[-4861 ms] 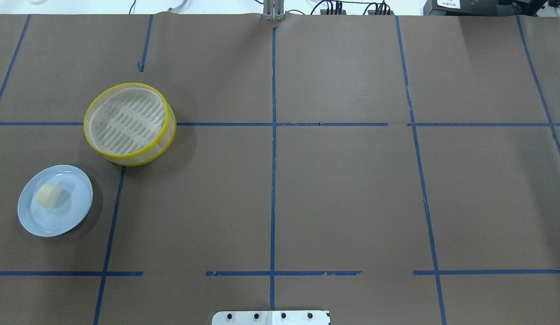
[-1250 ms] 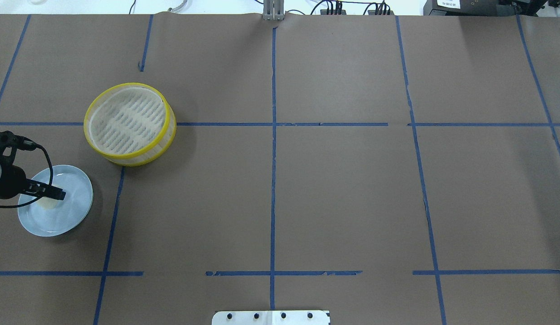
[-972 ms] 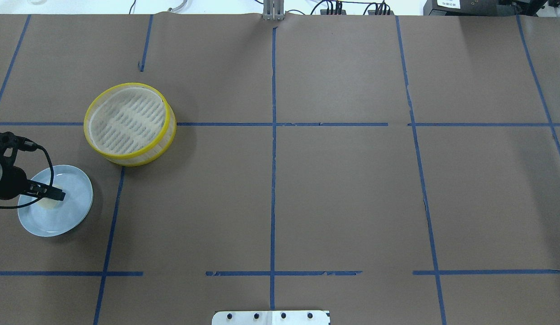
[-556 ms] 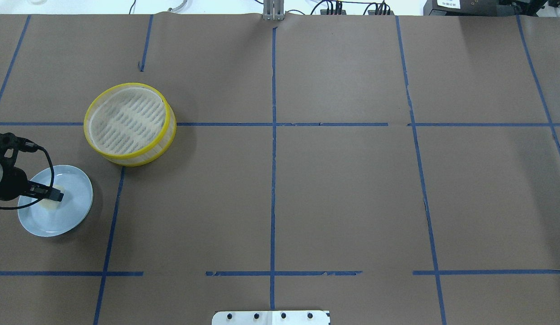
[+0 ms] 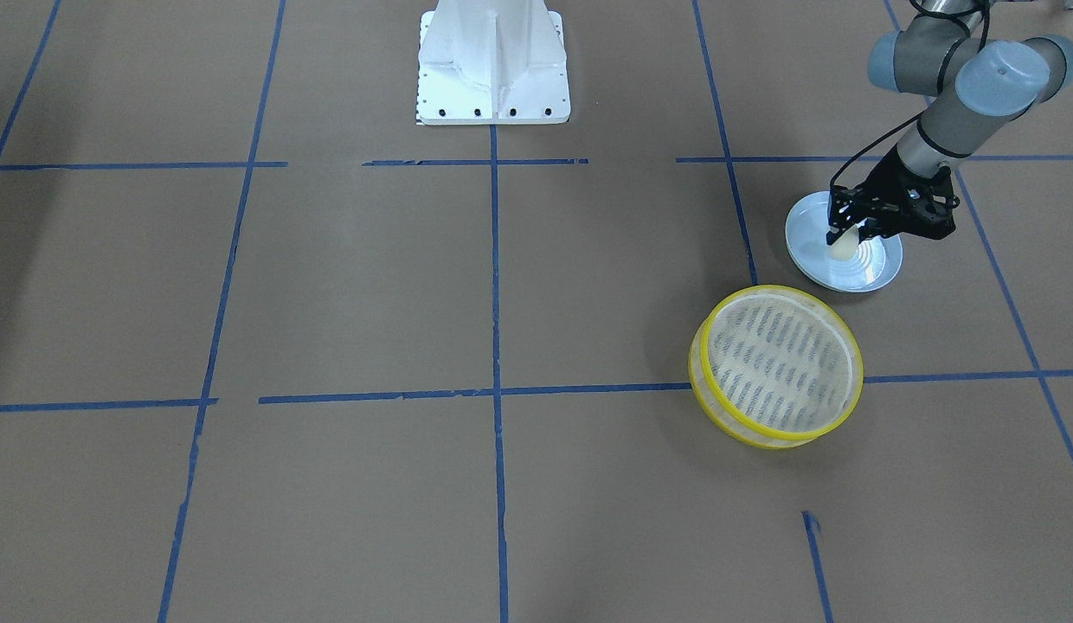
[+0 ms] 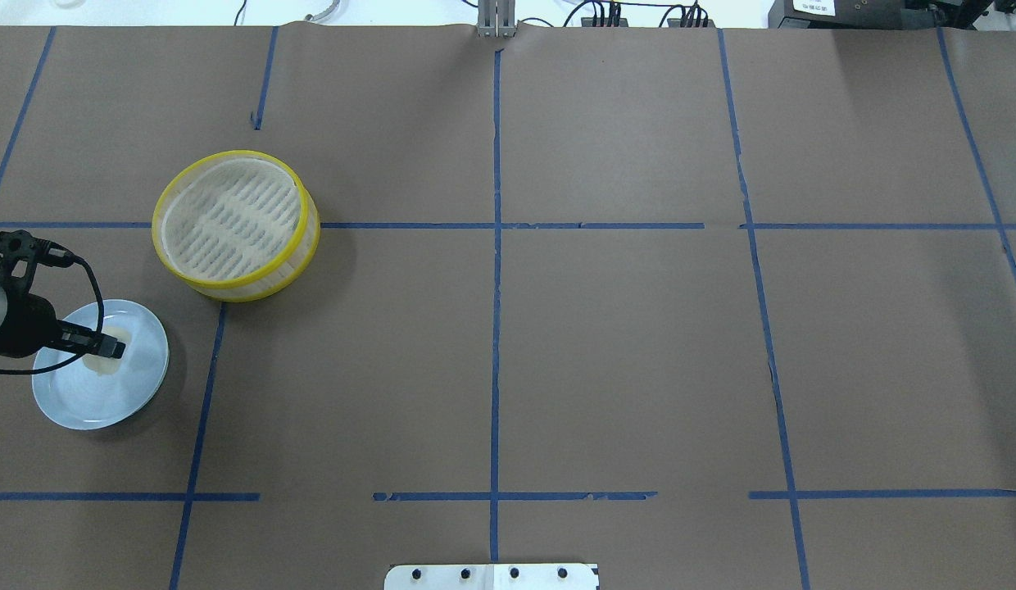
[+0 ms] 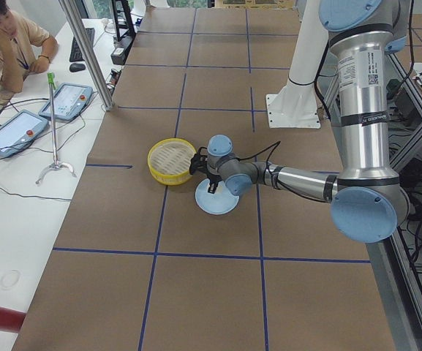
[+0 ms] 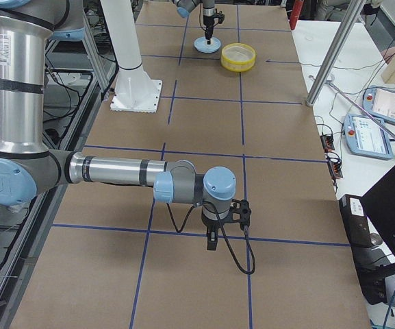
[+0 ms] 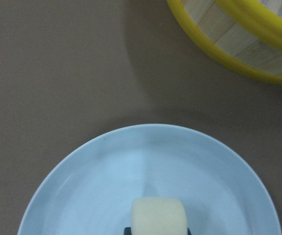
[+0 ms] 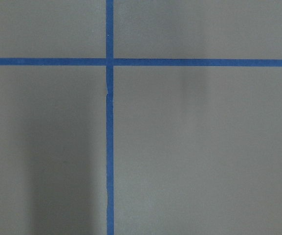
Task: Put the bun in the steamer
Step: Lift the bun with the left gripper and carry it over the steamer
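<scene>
The bun [image 6: 106, 360] is a cream-white lump pinched in my left gripper [image 6: 113, 350], which is shut on it and holds it just above the light blue plate [image 6: 135, 381]. The front-facing view shows the bun [image 5: 842, 250] hanging under the gripper [image 5: 846, 235] over the plate [image 5: 874, 270]. In the left wrist view the bun [image 9: 159, 216] sits at the bottom centre above the plate [image 9: 106, 186]. The yellow-rimmed steamer [image 6: 233, 217] stands empty beyond the plate. My right gripper [image 8: 211, 242] shows only in the exterior right view, empty, and I cannot tell whether it is open or shut.
The table is covered in brown paper with blue tape lines [image 6: 496, 328]. The robot's white base [image 5: 493, 65] stands at the table's near middle edge. A person sits at a side desk [image 7: 9, 44] with tablets and a metal stand.
My left gripper came in over the plate and closed on the bun. It has now lifted the bun slightly off the plate and shifted a little towards the steamer.
</scene>
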Available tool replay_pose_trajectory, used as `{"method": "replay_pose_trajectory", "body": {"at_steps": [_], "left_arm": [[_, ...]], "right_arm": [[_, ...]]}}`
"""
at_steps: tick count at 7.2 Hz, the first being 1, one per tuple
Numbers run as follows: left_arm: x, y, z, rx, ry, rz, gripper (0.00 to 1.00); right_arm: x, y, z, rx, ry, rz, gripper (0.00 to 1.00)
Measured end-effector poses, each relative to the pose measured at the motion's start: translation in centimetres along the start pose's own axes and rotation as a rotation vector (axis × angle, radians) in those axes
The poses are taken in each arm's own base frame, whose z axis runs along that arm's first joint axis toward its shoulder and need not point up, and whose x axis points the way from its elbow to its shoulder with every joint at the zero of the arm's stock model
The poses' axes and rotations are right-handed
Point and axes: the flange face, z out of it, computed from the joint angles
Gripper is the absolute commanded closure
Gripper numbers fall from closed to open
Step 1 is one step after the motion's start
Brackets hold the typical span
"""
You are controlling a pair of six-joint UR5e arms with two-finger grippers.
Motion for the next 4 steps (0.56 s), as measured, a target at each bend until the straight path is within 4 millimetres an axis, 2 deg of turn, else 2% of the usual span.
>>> {"method": "replay_pose_trajectory", "body": {"at_steps": [2, 4], "left_arm": [[2.7, -5.0, -2.9, 0.036, 0.055, -0.039, 0.62], [7.0, -13.1, -4.2, 0.02, 0.003, -0.117, 0.63]], "right_arm": [[0.0, 0.0, 0.0, 0.0, 0.0, 0.0, 0.0], [0.0, 0.0, 0.0, 0.0, 0.0, 0.0, 0.0]]}}
